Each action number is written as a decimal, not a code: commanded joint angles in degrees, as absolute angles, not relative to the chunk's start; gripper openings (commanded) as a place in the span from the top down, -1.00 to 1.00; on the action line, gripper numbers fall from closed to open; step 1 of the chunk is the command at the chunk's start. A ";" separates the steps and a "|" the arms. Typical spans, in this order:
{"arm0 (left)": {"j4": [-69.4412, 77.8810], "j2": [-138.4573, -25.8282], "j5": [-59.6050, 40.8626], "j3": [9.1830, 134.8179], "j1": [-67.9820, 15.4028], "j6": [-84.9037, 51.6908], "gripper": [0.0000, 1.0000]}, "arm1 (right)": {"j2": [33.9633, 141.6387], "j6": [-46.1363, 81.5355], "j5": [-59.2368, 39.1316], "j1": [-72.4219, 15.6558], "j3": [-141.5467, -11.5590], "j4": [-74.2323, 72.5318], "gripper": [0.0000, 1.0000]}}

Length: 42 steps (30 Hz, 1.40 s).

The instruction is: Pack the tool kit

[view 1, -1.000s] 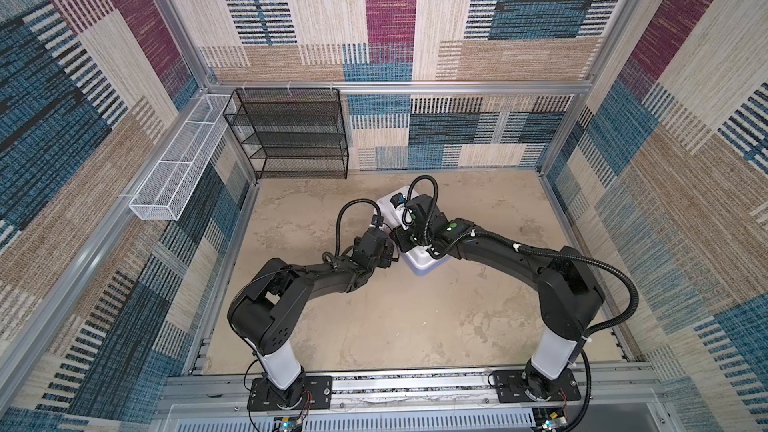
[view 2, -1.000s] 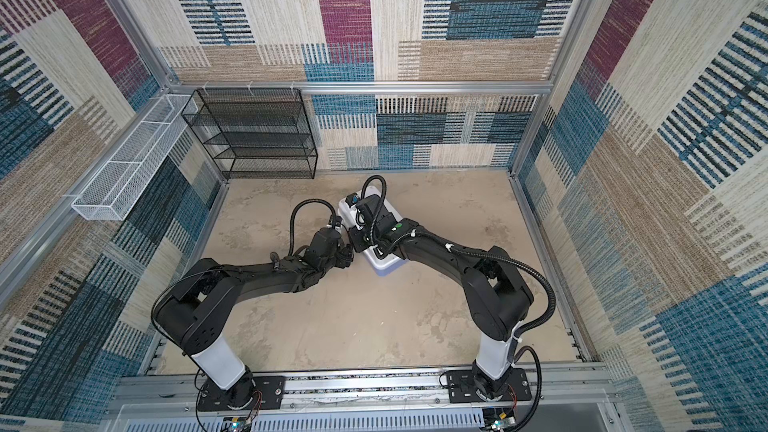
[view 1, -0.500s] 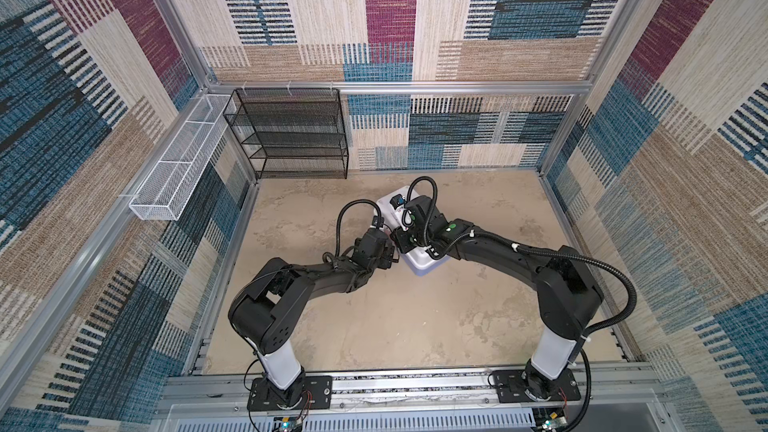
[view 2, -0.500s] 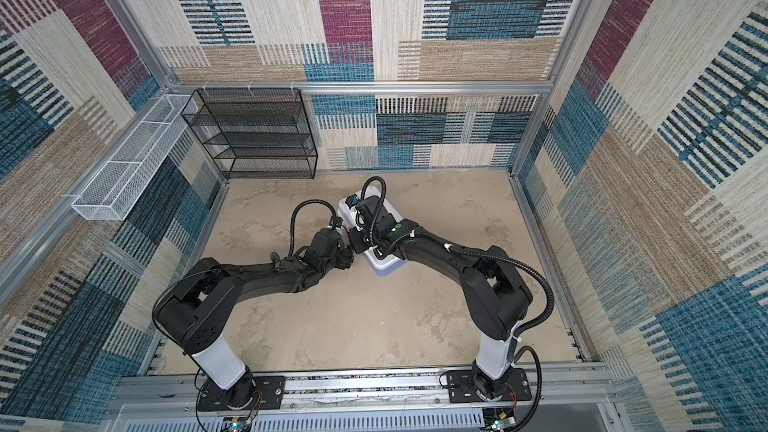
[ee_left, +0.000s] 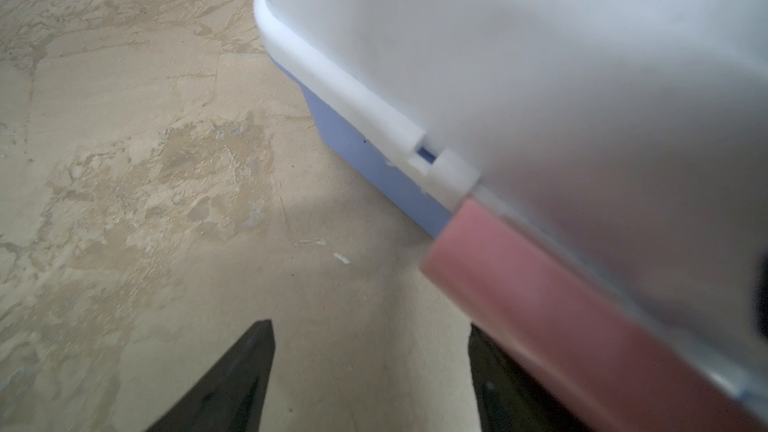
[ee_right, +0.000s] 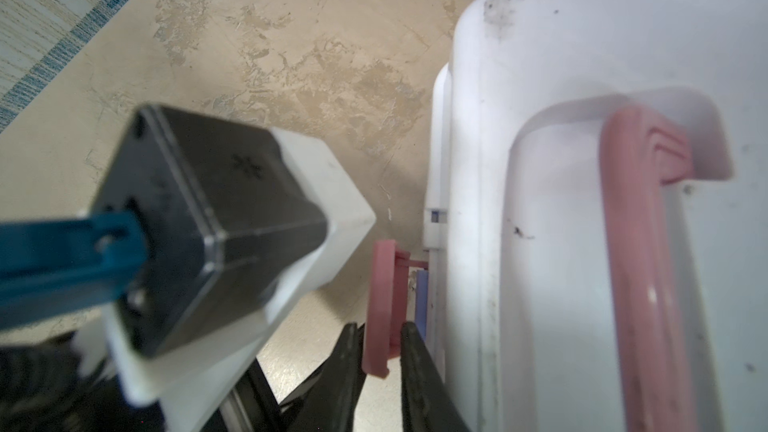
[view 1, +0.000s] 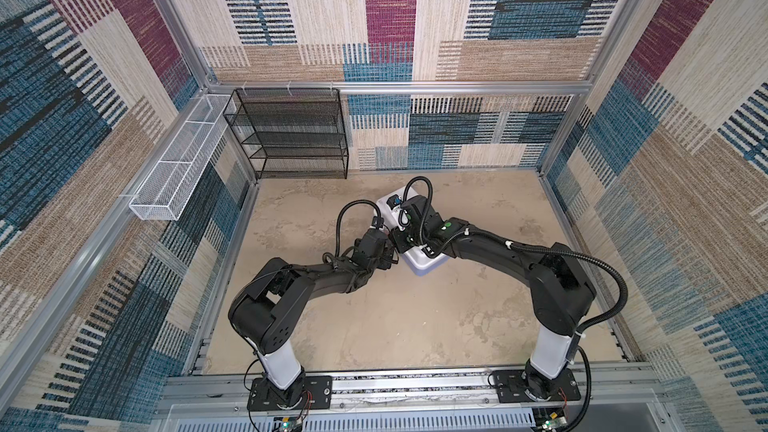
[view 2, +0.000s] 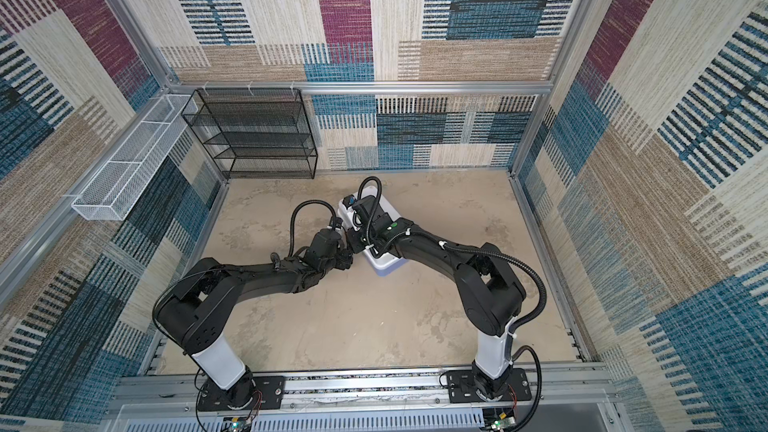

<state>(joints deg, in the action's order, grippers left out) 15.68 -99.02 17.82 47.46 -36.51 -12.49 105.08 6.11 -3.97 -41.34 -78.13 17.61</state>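
Along the near edge, both arms rise from a metal rail [view 1: 415,384] and bend inward over the sand-coloured worktop [view 1: 395,317]. The left arm [view 1: 291,284] lies low, and the right arm [view 1: 519,259] arches in from the other side. They meet at the tool kit [view 1: 424,263], which sits around the middle of the worktop, slanted to its edges. In both top views the right arm's wrist covers most of it, leaving one near white corner [view 2: 382,261] and a far corner showing. The left gripper [ee_left: 368,328] is low beside the kit's long side, its jaws apart with bare worktop between them, one tip passing behind the pink latch [ee_left: 540,305]. In the left wrist view the white lid [ee_left: 540,56] rests closed on the light blue base [ee_left: 374,168]. The right gripper [ee_right: 380,326] comes down at the same side, its jaws closing on the latch [ee_right: 380,284], one finger on each side. The latch stands a little off the kit's wall. The pink handle [ee_right: 631,243] lies flat in its recess on the lid. At the far left, well apart from the kit, a black wire-mesh shelf rack [view 1: 291,135] stands against the back wall. A white wire-mesh basket [view 1: 174,172] hangs on the left side rail just beside it.
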 commanded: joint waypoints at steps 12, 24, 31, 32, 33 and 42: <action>17.07 -99.10 18.29 47.32 -36.56 -13.39 -0.54 | 107.84 6.04 -1.22 -41.35 -80.87 21.80 0.66; 17.14 -99.26 18.24 47.19 -36.52 -13.62 -0.54 | 108.19 6.06 -1.03 -41.40 -80.94 23.16 0.76; 17.05 -99.35 18.11 47.24 -36.56 -13.68 -0.54 | 108.81 6.06 -0.37 -41.40 -81.47 24.06 0.78; 17.05 -99.40 18.13 47.28 -36.53 -13.77 -0.54 | 108.83 6.06 -0.41 -41.40 -81.47 24.09 0.78; 17.03 -99.44 18.11 47.33 -36.56 -13.75 -0.54 | 108.90 6.07 -0.36 -41.40 -81.57 24.16 0.78; 17.09 -99.66 18.04 47.42 -36.55 -13.80 -0.54 | 109.50 5.89 -0.09 -41.40 -81.83 24.70 0.79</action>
<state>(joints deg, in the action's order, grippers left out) 15.68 -99.44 17.85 47.13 -36.51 -12.53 108.75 6.11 -3.33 -41.67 -81.82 20.60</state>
